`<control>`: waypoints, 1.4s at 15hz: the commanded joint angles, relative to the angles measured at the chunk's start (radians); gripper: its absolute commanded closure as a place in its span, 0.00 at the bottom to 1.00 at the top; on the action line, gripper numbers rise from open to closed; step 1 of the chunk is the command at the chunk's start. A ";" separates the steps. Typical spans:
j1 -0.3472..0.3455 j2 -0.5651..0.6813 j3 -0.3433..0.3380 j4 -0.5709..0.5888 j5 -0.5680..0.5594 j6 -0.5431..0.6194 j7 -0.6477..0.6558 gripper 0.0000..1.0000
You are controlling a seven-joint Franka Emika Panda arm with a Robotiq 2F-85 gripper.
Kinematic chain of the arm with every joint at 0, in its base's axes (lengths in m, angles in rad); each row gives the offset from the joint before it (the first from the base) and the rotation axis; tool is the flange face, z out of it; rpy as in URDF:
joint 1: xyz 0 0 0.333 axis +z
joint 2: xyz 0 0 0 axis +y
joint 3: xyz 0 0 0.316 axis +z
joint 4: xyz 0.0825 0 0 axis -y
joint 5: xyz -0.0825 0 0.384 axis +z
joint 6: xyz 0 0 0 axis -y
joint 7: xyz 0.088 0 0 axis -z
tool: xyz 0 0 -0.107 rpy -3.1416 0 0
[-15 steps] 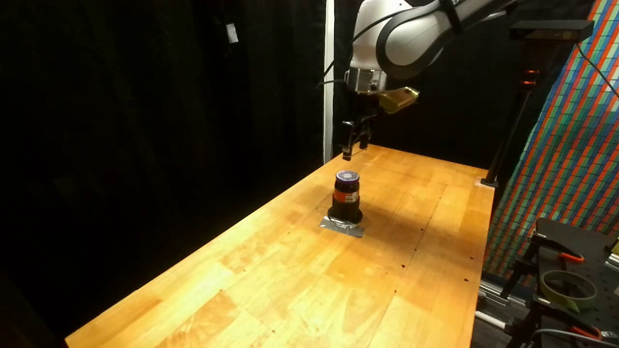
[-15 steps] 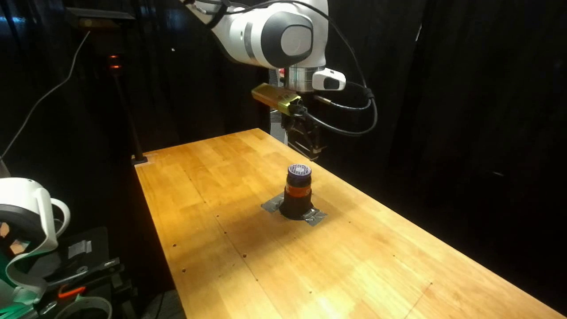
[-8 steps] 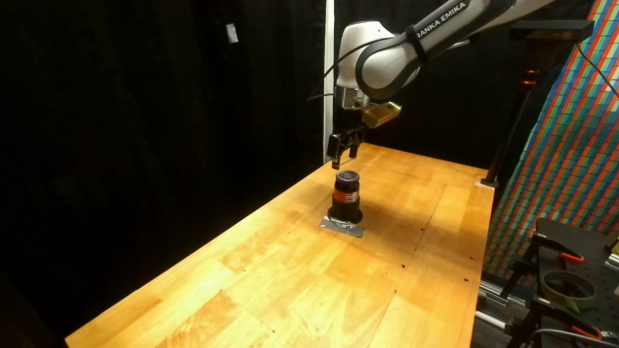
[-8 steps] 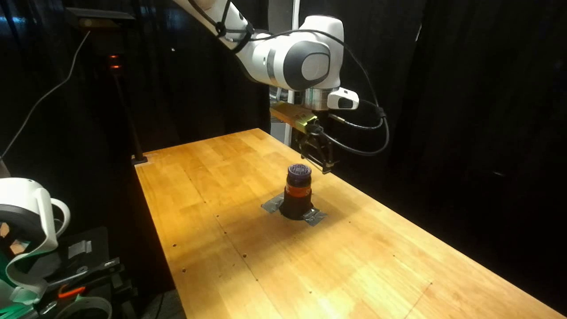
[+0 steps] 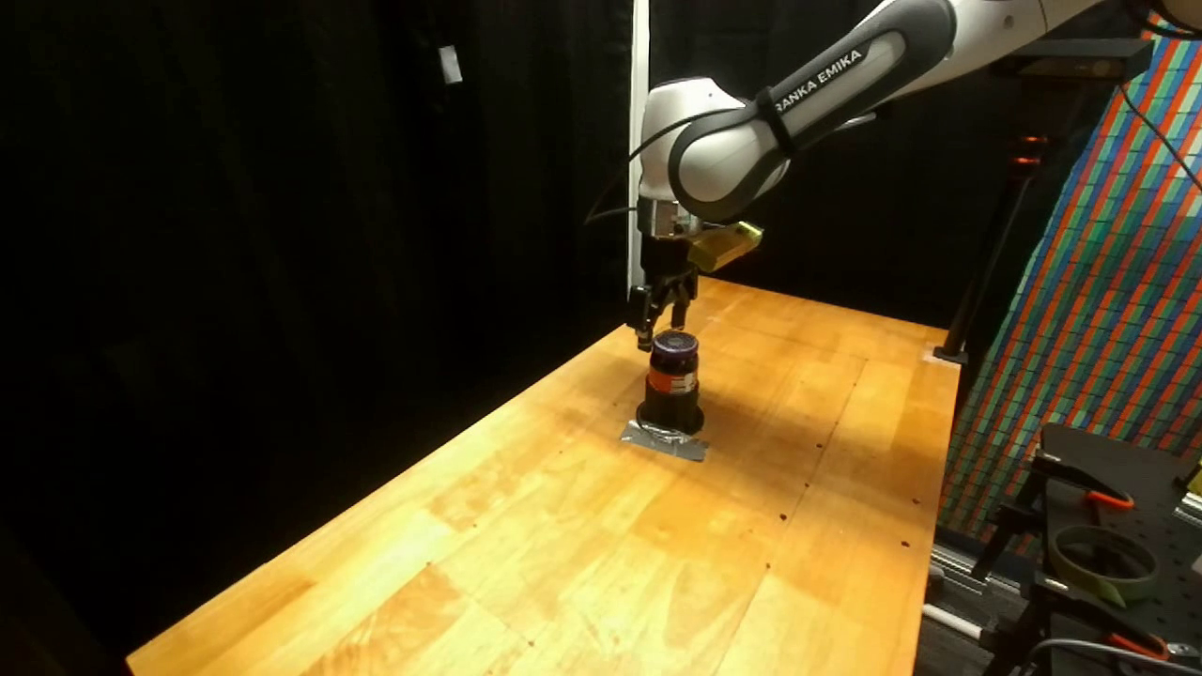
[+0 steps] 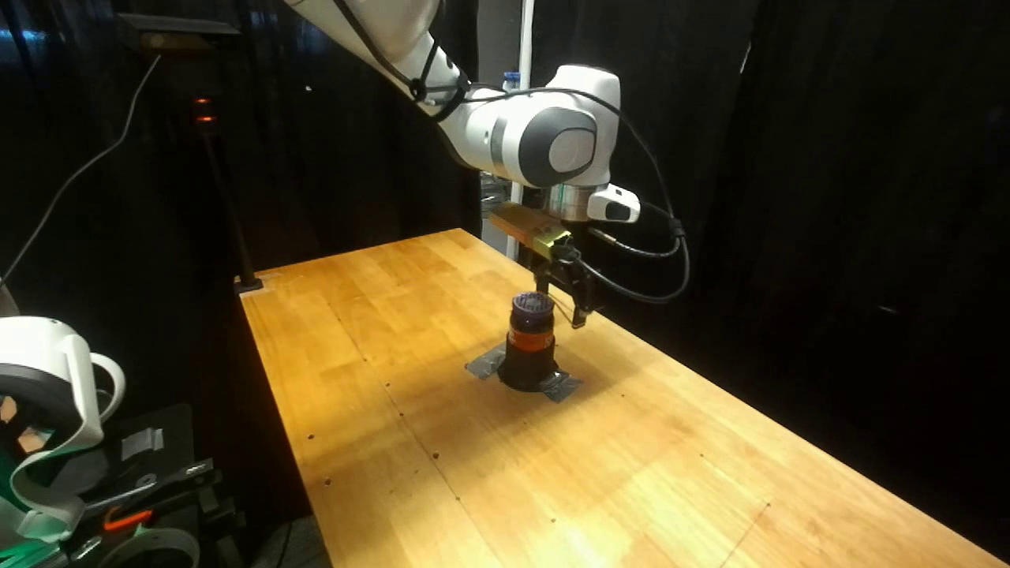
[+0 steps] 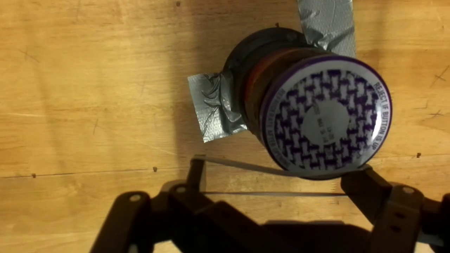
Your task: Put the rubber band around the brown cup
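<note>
It looks like a lab: robot arm (image 5: 815,92), wooden table (image 5: 601,545), black curtains (image 5: 282,282) behind.

Slanting the white-and-grey arm (image 5: 826,80) down, as seen in an exterior view, from high above the far right corner of the tabletop (image 5: 563,563) toward the far left corner. Bending sharply at a rounded joint (image 5: 723,169) and standing the wrist (image 5: 671,218) upright below it. Pointing the pincer (image 5: 661,336) downward over the tabletop, overlapping the long left edge in that view. In an exterior view, stretching the forearm (image 6: 406,43) above the far edge and hanging the pincer across the line of the right edge. In the wrist view, holding the fingers (image 7: 367,191) wide apart, leaving a broad gap between the tips.
</note>
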 commanded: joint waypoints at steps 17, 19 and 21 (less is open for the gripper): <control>-0.038 -0.049 0.027 -0.027 0.090 -0.136 -0.089 0.00; -0.037 -0.059 0.024 -0.040 0.089 -0.109 -0.080 0.00; -0.037 -0.077 0.024 -0.059 0.090 -0.100 -0.077 0.00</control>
